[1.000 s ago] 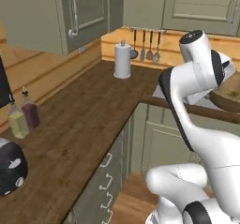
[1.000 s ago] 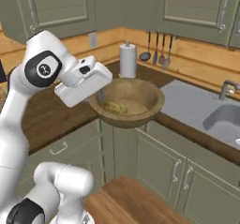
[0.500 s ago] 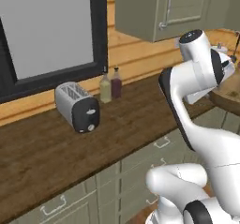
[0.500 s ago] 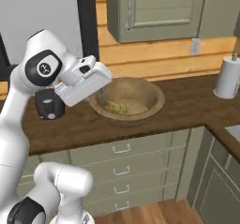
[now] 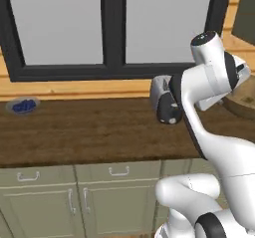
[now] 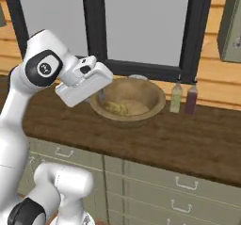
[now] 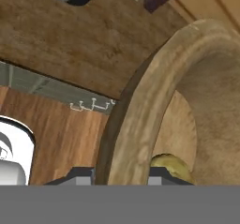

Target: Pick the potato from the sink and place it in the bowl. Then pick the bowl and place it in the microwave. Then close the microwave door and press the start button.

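I've got the end effector [image 7: 119,174] pinching the rim of the bowl [image 6: 129,99], one finger outside the wall, one inside, per hand view; bowl is carried in the air in front of the window [image 6: 141,21], above the wooden surface [image 6: 188,144], w/ the potato [image 6: 116,108] sitting inside near the gripped side. Microwave isn't in sight from here, so I judge we're mid-carry, bowl-to-microwave leg, door and start button not yet done. Risks as I see them: grip is on one edge only, so the bowl's weight hangs off to one side; a quick swing or base turn could make it rotate in the fingers or slip out. Any tilt and the potato could roll over the rim. Bowl also hangs close to the bottles [image 6: 183,97], so a low sweep to that side could knock them. In left base view the arm passes near the toaster [image 5: 167,102]; elbow clearance looks tight. Count: 1 bowl, 1 potato, 2 bottles, 1 toaster, 1 small blue item [image 5: 23,105] on the surface at far left, can't tell what it is.
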### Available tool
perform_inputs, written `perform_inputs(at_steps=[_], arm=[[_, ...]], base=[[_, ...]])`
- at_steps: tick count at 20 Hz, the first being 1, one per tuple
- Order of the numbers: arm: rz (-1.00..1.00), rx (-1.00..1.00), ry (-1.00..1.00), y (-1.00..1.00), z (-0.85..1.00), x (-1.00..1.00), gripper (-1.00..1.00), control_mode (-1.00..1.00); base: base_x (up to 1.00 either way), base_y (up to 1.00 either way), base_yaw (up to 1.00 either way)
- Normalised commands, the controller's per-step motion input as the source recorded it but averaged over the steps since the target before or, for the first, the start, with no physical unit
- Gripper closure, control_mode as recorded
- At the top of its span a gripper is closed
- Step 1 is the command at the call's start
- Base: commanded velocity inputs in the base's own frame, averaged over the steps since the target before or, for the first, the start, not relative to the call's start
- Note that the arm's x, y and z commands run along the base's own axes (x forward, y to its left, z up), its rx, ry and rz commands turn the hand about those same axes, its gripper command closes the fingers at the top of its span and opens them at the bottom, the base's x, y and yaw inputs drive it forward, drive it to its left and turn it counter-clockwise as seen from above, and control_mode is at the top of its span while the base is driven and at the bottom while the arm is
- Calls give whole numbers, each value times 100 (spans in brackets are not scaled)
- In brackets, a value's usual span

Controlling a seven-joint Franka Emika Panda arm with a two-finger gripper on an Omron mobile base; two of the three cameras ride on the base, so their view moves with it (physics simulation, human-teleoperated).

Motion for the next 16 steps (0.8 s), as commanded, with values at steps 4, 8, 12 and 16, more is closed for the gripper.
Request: perform_inputs(at_steps=[4, 8, 12, 16], arm=[[0, 0, 0, 0, 0, 0, 100, 100], [0, 0, 0, 0, 0, 0, 100, 100], [0, 0, 0, 0, 0, 0, 100, 100], [0, 0, 0, 0, 0, 0, 100, 100]], base=[[-11, 39, 89], [-3, 31, 84], [0, 27, 82], [0, 36, 83]])
